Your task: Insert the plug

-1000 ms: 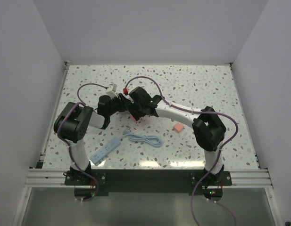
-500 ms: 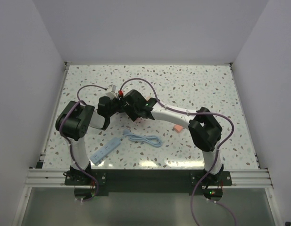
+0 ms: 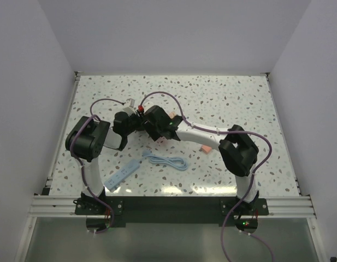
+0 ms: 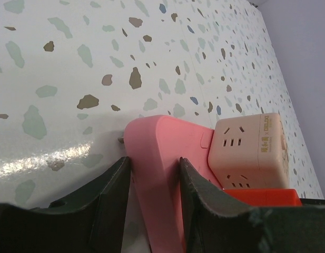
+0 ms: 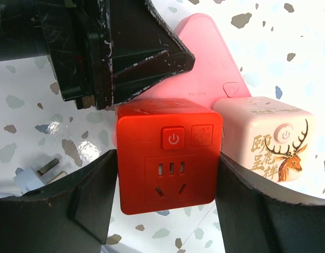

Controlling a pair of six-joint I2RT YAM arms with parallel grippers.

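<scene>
A white table [image 3: 239, 103] speckled with grey and brown chips sits boxed in by plain pale walls [image 3: 173, 33] on three sides. The plug [image 3: 204, 147] lies on the table a little left of centre, just in front of both grippers. Its facing and long axis cannot be told. The left gripper [image 4: 153, 166] clamps a flat pink triangle [image 4: 162, 139]. The right gripper [image 5: 167, 158] presses against both sides of a red cube [image 5: 151, 121], with a peach cube [image 5: 267, 139] just beside it. A power strip [image 3: 122, 174] and a coiled cable [image 3: 167, 161] lie near the front.
</scene>
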